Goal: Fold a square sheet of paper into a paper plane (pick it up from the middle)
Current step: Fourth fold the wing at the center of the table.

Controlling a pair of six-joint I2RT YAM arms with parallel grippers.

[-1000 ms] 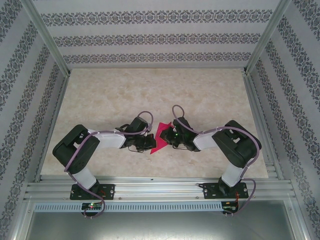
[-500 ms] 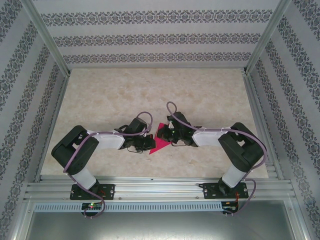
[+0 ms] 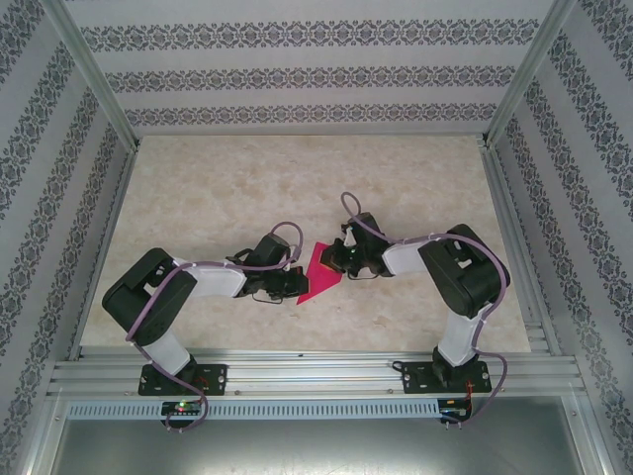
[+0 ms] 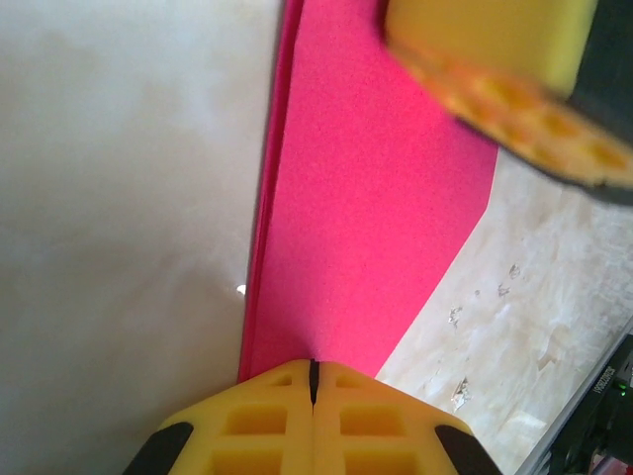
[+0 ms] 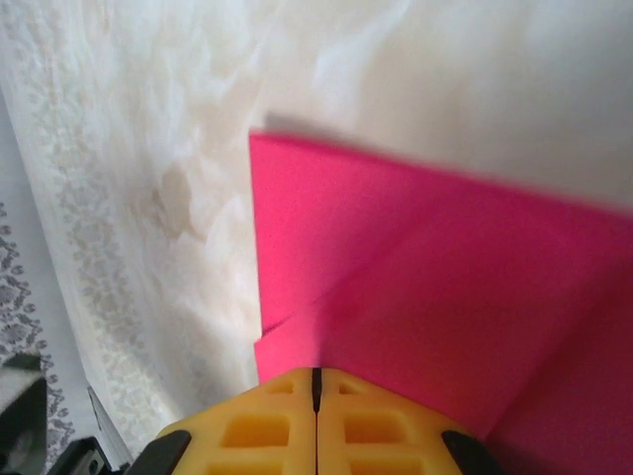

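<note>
Near the middle of the table, the left gripper (image 3: 294, 285) is clamped closed on the paper, and the shut right gripper sweeps over the top of the paper (image 3: 318, 272). Thin, floppy and easily creased, it likely needs gentle tension.

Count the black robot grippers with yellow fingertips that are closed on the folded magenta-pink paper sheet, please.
1. The left gripper is shut on the folded magenta-pink paper sheet at its near left edge; the right gripper is shut but sweeps over its top without gripping it.
</note>
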